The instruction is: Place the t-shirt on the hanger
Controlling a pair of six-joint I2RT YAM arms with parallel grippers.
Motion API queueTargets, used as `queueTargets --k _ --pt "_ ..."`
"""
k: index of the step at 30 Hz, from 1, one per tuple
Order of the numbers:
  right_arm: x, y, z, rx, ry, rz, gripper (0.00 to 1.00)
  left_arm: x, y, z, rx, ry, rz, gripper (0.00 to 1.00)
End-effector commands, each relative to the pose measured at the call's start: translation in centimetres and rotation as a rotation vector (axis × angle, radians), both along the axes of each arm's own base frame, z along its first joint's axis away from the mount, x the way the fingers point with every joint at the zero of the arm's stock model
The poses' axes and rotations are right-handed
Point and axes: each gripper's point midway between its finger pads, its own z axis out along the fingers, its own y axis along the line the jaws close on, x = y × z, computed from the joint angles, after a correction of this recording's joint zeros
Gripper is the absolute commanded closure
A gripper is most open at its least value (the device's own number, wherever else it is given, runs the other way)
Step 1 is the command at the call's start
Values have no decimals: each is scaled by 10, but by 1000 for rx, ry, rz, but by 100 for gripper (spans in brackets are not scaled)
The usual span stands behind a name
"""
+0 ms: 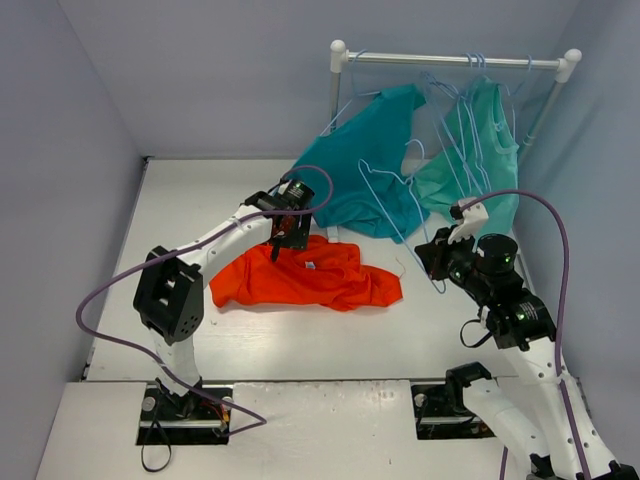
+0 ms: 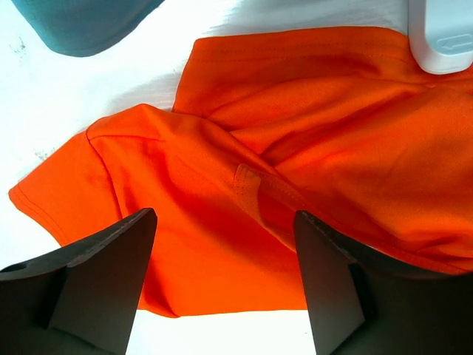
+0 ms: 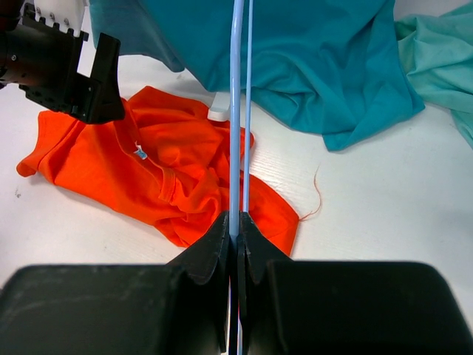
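Orange-red fabric lies crumpled on the white table [image 1: 300, 340]: the t-shirt [image 1: 310, 275] sits flat near the middle, spread sideways, with its small label [image 3: 140, 152] showing inside the neck. The left gripper [image 2: 225, 222] hangs over the shirt's far edge with its two dark fingers spread wide and nothing between them; folds of orange cloth fill the gap below, though whether the tips touch the fabric is hard to tell from here. The right gripper [image 3: 236, 222] is closed tight on the thin pale blue hanger [image 3: 236, 111], whose wire runs straight out from the pinched fingers, above the t-shirt's right end and toward the teal-blue shirt [image 1: 370, 170]. That shirt droops from the white rail [image 1: 455, 61] at the back, its hem resting on the table just beyond the t-shirt. A lighter green garment [image 1: 480, 150] hangs beside it among more wire hangers.
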Motion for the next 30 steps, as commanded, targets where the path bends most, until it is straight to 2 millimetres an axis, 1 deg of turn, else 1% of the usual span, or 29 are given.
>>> queueTargets --k 1,2,3,5,6,9,15,18,22,26,29,30 --pt "6 4 16 21 -63 5 100 0 -1 12 -24 -33 12 32" --pt "6 4 16 21 -62 5 100 0 -1 9 -20 -27 12 32" --pt "6 4 15 20 -58 8 100 -1 -2 6 -17 -19 9 38" --pt "5 5 15 22 -56 11 100 1 -4 -2 -18 -6 23 42" --pt "5 5 15 24 -56 11 100 3 -5 -5 -14 -3 25 42" --pt "4 5 14 27 -56 10 100 6 -6 -5 -15 -8 36 44" --pt "3 6 13 30 -54 13 100 2 -1 -11 8 -1 42 45" --pt "3 6 12 30 -51 14 100 1 1 -16 17 11 44 49" --pt "1 6 14 35 -59 14 100 -2 4 -19 21 14 47 60" --pt "1 7 13 34 -54 17 100 -4 3 -19 17 20 36 66" --pt "0 8 14 37 -56 22 100 -6 4 -19 17 20 32 76" --pt "0 9 14 38 -58 27 100 -6 4 -18 17 18 25 77"
